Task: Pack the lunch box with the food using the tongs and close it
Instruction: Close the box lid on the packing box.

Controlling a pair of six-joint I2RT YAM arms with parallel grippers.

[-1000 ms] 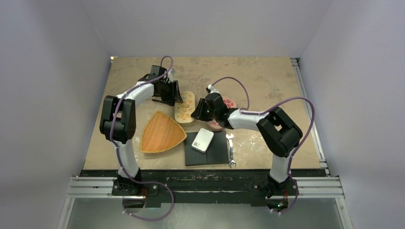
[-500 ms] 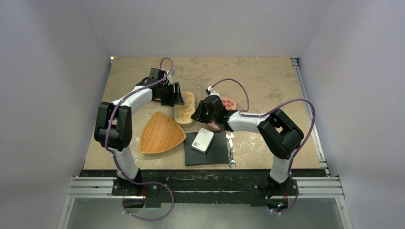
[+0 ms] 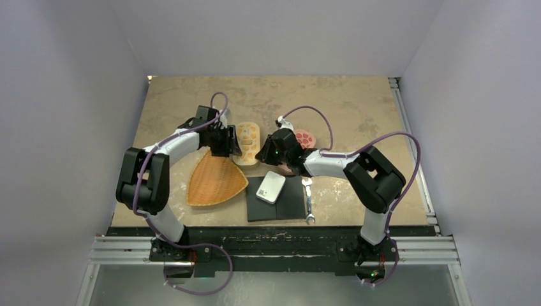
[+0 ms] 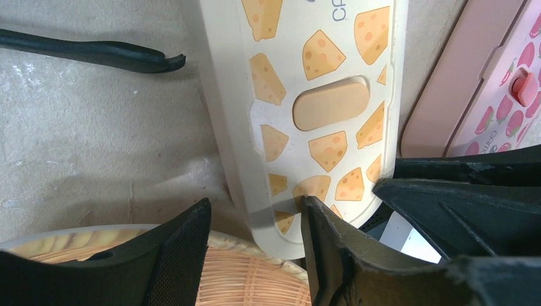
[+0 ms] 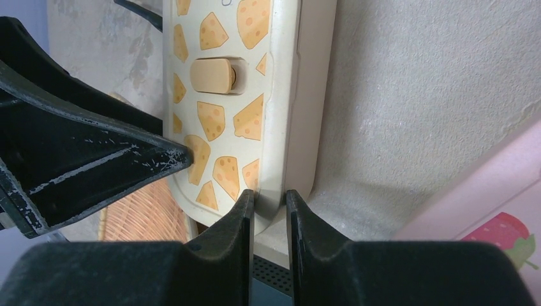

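Observation:
The cream lunch box with a cheese pattern lies lid-on at mid-table. My left gripper stands open astride its near left corner. In the left wrist view one finger rests on the lid and the other stays apart from the box. My right gripper is shut on the rim at the box's opposite side. The dark tongs lie on the table beyond the box's left side. The food is hidden.
A wicker basket sits just under the left gripper. A pink strawberry-print box lies to the right of the cream one. Near the front are a black mat with a white box and a silver wrench.
The left arm has swung from the far left side of the lunch box toward the basket, to the box's near corner. The right gripper's fingers have narrowed onto the rim.

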